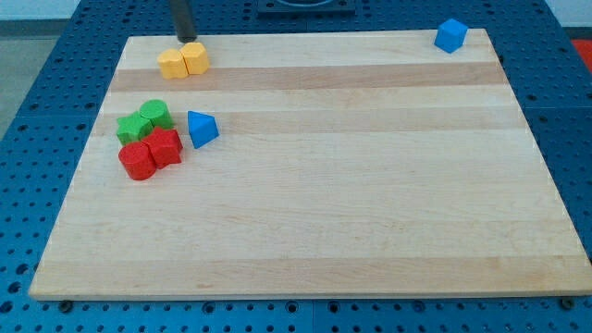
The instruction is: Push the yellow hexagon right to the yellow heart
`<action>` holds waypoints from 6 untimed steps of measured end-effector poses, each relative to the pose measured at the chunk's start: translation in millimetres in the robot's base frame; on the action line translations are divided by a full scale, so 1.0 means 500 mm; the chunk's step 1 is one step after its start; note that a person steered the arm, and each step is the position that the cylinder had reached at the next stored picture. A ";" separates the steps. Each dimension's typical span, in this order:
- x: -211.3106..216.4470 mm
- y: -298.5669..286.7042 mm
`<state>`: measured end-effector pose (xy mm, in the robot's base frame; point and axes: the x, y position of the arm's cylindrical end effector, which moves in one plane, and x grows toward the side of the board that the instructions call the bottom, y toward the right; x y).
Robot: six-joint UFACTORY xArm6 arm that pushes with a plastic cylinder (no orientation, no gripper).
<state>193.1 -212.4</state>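
Yellow hexagon already touching yellow heart, worktop top-left. My tip just above hexagon. No fingers fitted. Light, rigid, slides easily; push its flat side.

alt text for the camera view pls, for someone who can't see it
My tip sits just above two touching yellow blocks near the top left of the wooden board. Just below them on the left, green, red and blue blocks cluster; one blue block sits top right.
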 end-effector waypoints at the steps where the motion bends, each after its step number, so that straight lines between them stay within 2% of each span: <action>1: 0.034 -0.016; 4: 0.087 -0.017; 6: 0.094 0.049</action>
